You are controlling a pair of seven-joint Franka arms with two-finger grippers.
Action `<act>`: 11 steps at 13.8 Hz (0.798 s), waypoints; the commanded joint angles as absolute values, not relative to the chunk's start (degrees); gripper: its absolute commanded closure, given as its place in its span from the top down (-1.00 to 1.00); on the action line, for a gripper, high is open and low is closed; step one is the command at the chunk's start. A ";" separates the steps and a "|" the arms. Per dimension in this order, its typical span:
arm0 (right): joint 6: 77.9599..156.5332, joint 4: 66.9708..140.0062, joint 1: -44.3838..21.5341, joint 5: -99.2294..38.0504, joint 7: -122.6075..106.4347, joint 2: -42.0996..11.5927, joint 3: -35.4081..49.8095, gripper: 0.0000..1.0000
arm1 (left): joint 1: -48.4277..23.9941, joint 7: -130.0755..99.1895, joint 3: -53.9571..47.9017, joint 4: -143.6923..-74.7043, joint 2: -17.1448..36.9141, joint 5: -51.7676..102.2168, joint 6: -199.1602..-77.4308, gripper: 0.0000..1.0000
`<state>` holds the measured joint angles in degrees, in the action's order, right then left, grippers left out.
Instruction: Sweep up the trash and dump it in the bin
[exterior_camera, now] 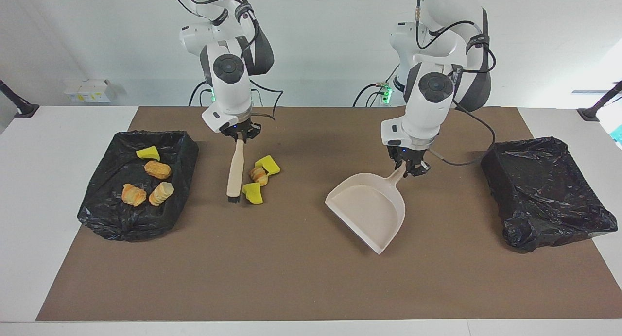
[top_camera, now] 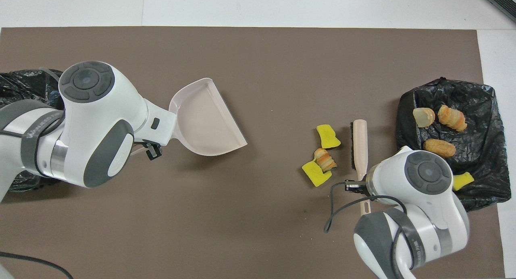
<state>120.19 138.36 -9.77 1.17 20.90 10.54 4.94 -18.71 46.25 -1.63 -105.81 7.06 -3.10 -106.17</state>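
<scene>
on the wide brown table mat two black-bag-lined bins sit at either end: the bin at the right arm's end already holds four pieces of trash, a yellow foam wedge and three tan-orange bread-like lumps, while the bin at the left arm's end looks to hold nothing, so call it roughly the halfway mark if that loaded bin is the goal, which i can't confirm. next in size, the pale beige plastic dustpan hangs in the air near the middle of the mat with nothing in it, its mouth turned toward the loose trash, and the left gripper is clamped on its handle. over by the loaded bin, the right gripper is locked onto the handle of the cream-handled, dark-bristled hand brush, bristle end down at the mat. just beside the brush, between it and the dustpan, waits the loose trash: two yellow foam chunks and one small striped bread lump, clustered close together, well apart from the pan. still to do, by my read: bring pan and pile together, sweep these three in, lift and tip them out.
</scene>
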 commanded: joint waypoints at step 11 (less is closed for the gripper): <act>125.50 143.61 -14.32 -9.23 20.65 11.95 5.19 -1.00 | -19.78 57.66 -1.85 -126.89 -0.70 -6.33 -118.81 -1.00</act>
